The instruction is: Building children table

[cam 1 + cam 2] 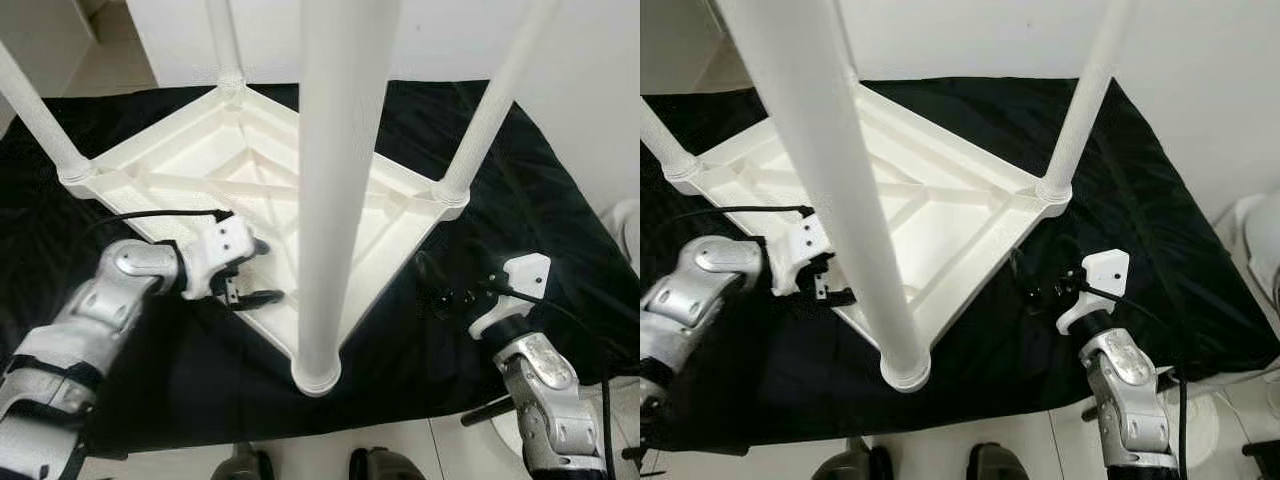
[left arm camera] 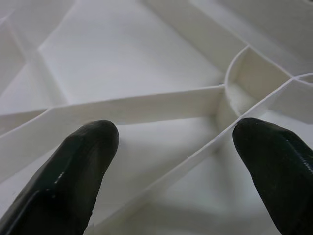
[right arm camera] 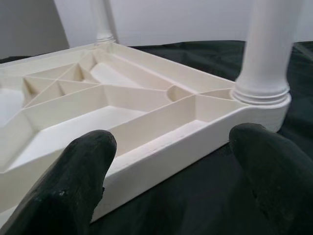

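Your white table (image 1: 250, 190) lies upside down on the black cloth (image 1: 500, 230), ribbed underside facing up, one corner pointing toward you. Its four legs stand upright, long axes vertical: the nearest leg (image 1: 335, 190) rises from the near corner, and the others stand at the left, far and right corners. All four legs are cut off at the top or left edge of the head views, so you cannot see their ends.

Your left pincer (image 1: 262, 272) sits at the table's near-left edge, fingers (image 2: 73, 176) spread wide over the ribs, holding nothing. Your right pincer (image 1: 440, 290) is low on the cloth just beside the near-right edge, fingers (image 3: 73, 181) also wide apart and empty; against the dark cloth they are hard to make out from the head.
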